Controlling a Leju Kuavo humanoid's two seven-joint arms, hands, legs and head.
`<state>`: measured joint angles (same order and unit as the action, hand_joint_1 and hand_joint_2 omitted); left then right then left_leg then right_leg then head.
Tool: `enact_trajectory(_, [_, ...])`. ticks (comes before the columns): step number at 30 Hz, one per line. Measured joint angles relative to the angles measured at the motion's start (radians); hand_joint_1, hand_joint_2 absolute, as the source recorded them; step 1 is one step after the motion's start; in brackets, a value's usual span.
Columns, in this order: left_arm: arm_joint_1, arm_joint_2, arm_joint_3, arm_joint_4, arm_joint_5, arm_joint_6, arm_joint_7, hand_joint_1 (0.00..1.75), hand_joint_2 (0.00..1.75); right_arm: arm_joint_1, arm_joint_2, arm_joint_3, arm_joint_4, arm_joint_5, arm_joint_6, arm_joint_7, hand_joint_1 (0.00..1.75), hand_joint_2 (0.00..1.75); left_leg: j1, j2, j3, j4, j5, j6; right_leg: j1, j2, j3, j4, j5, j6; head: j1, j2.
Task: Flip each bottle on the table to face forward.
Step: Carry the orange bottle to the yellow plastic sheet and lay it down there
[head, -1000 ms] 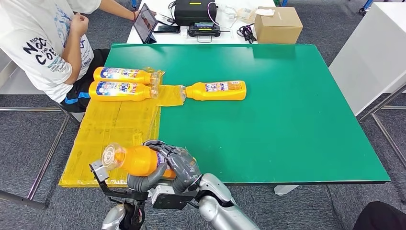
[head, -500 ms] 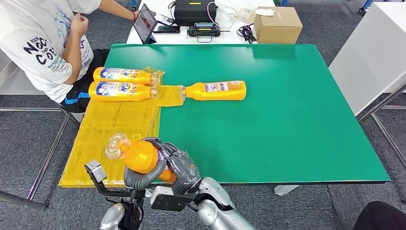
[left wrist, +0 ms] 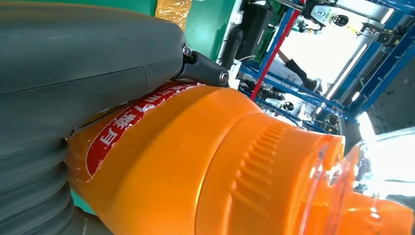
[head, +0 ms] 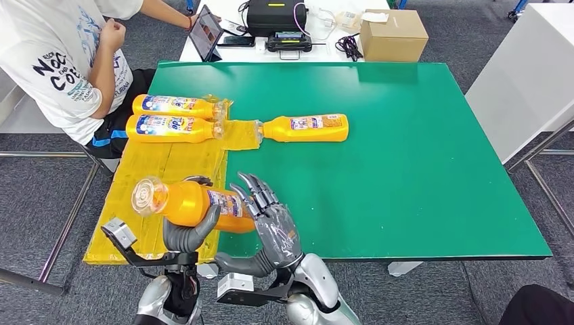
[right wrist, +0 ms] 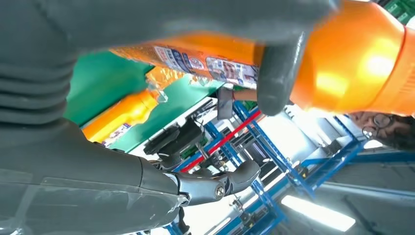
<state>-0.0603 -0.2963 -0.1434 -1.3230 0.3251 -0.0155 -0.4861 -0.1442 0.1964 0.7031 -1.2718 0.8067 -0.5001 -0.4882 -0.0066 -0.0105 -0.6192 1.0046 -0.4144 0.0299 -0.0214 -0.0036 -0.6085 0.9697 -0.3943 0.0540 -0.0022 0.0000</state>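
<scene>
- An orange bottle (head: 193,203) is being gripped on its side by the left hand (head: 186,233) at the counter's (head: 406,169) near edge.
- The right hand (head: 271,227) is being held beside it, fingers spread, gripping nothing.

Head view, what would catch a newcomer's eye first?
An orange bottle held up over the near left table corner by the left hand, with the right hand spread open beside it. Behind, three more bottles lie on the green table, two of them on yellow sheeting.
</scene>
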Motion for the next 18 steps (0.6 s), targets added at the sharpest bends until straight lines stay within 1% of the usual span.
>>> enact_trajectory(4, [-0.001, -0.001, 0.003, 0.000, -0.011, 0.020, -0.007, 1.75, 1.75, 0.006, -0.003, 0.000, -0.014, -0.005, -0.016, 0.000, 0.00, 0.00, 0.000, 0.000, 0.000, 0.000, 0.000, 0.000, 0.000, 0.000, 0.000, 0.000, 0.000, 0.000, 0.000, 0.000])
enact_trajectory(6, [-0.001, -0.001, 0.004, 0.000, -0.057, 0.066, -0.028, 1.75, 1.75, 0.012, -0.005, -0.001, -0.026, -0.011, -0.039, -0.003, 0.00, 0.00, 0.000, 0.000, 0.000, 0.000, 0.000, 0.000, 0.000, 0.000, 0.000, 0.000, 0.000, 0.000, 0.000, 0.000])
enact_trajectory(7, [-0.002, -0.001, 0.004, 0.000, -0.109, 0.110, -0.048, 1.75, 1.75, 0.016, -0.007, -0.002, -0.038, -0.018, -0.055, -0.008, 0.00, 0.00, 0.000, 0.000, 0.000, 0.000, 0.000, 0.000, 0.000, 0.000, 0.000, 0.000, 0.000, 0.000, 0.000, 0.000])
enact_trajectory(10, [-0.012, 0.000, -0.001, -0.004, -0.339, 0.288, -0.110, 1.75, 1.75, 0.032, -0.012, -0.012, -0.099, -0.048, -0.092, -0.024, 0.00, 0.00, 0.000, 0.000, 0.000, 0.000, 0.000, 0.000, 0.000, 0.000, 0.000, 0.000, 0.000, 0.000, 0.000, 0.000])
enact_trajectory(12, [-0.026, 0.001, -0.008, -0.006, -0.490, 0.392, -0.122, 1.75, 1.75, 0.037, -0.015, -0.022, -0.146, -0.067, -0.097, -0.034, 0.00, 0.00, 0.000, 0.000, 0.000, 0.000, 0.000, 0.000, 0.000, 0.000, 0.000, 0.000, 0.000, 0.000, 0.000, 0.000])
enact_trajectory(13, [-0.037, 0.004, -0.012, -0.003, -0.584, 0.451, -0.117, 1.75, 1.75, 0.038, -0.016, -0.027, -0.169, -0.080, -0.098, -0.042, 0.00, 0.00, 0.000, 0.000, 0.000, 0.000, 0.000, 0.000, 0.000, 0.000, 0.000, 0.000, 0.000, 0.000, 0.000, 0.000])
enact_trajectory(15, [-0.075, 0.012, -0.022, 0.022, -0.843, 0.590, -0.086, 1.75, 1.75, 0.036, -0.015, -0.039, -0.216, -0.114, -0.100, -0.062, 0.00, 0.00, 0.000, -0.001, 0.000, 0.000, 0.001, 0.000, 0.000, 0.000, 0.000, 0.000, 0.000, 0.000, 0.000, 0.000])
enact_trajectory(16, [-0.099, 0.018, -0.026, 0.041, -0.973, 0.644, -0.065, 1.75, 1.75, 0.032, -0.014, -0.044, -0.239, -0.132, -0.101, -0.070, 0.00, 0.00, 0.000, -0.001, 0.000, 0.000, 0.001, 0.000, 0.000, 0.000, 0.000, 0.000, 0.001, 0.000, 0.000, 0.000])
enact_trajectory(17, [-0.124, 0.022, -0.026, 0.062, -1.094, 0.681, -0.046, 1.75, 1.75, 0.027, -0.013, -0.049, -0.260, -0.147, -0.102, -0.078, 0.00, 0.00, 0.000, -0.001, 0.000, 0.000, 0.001, 0.000, 0.000, 0.000, 0.001, 0.000, 0.001, -0.001, 0.000, 0.000])
enact_trajectory(18, [-0.146, 0.025, -0.021, 0.081, -1.200, 0.697, -0.028, 1.75, 1.75, 0.022, -0.011, -0.054, -0.278, -0.161, -0.103, -0.085, 0.00, 0.00, 0.000, 0.000, 0.000, 0.000, 0.001, 0.000, 0.000, 0.000, 0.001, 0.000, 0.002, -0.001, 0.000, 0.000])
